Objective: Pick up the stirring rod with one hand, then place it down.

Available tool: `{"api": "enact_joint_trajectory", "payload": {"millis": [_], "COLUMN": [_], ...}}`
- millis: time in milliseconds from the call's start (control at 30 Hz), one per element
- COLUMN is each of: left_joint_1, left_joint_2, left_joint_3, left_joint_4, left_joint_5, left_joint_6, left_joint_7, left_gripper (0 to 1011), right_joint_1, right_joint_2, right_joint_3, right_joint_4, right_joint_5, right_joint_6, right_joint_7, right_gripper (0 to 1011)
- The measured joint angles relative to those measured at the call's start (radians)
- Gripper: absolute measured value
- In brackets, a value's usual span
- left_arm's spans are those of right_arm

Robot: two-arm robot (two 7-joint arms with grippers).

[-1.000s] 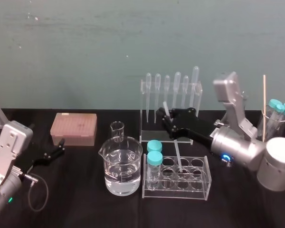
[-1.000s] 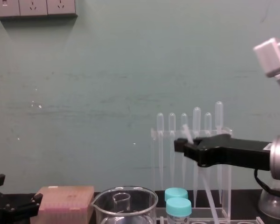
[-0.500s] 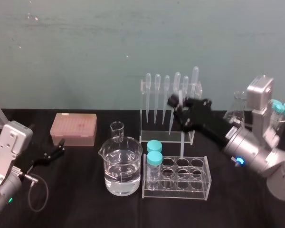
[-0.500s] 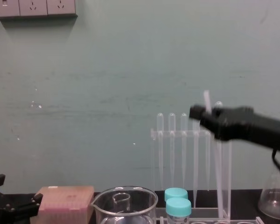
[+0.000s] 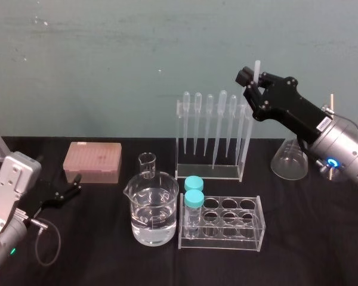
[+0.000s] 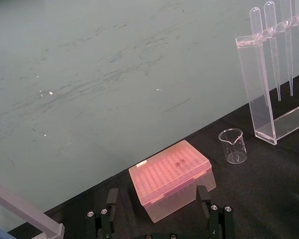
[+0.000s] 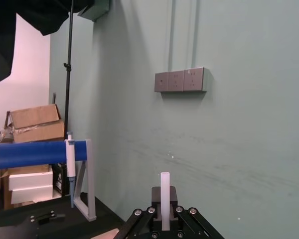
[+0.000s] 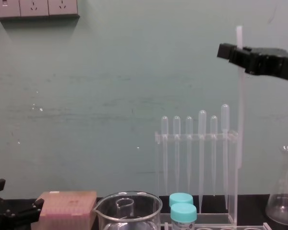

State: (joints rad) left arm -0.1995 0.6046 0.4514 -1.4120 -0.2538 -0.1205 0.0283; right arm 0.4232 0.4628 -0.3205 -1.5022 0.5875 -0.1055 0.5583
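Over the black table, my right claw is up high, clamped on the stirring rod. The rod hangs straight up and down in the air by the rack, I think in front of it. My left claw sits low beside the pink box, fingers apart.

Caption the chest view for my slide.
Right gripper holds the stirring rod upright, high by the pipette rack; left gripper parked low at left.
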Motion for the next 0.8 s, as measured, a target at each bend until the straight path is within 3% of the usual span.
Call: {"api": "enact_joint_trajectory", "payload": {"millis": [800], "left_joint_1": [0.000], "left_joint_2": [0.000], "left_joint_3": [0.000], "left_joint_4": [0.000], "left_joint_5": [0.000], "left_joint_6": [0.000], "left_joint_7": [0.000], "left_gripper": [1000], "right_joint_1": [-0.002], "right_joint_2": [0.017], "right_joint_3": [-0.002], "right_joint_4": [-0.019], "right_joint_5": [0.010], "right_joint_6": [0.023], "right_joint_7": [-0.008], "right_gripper": [62]}}
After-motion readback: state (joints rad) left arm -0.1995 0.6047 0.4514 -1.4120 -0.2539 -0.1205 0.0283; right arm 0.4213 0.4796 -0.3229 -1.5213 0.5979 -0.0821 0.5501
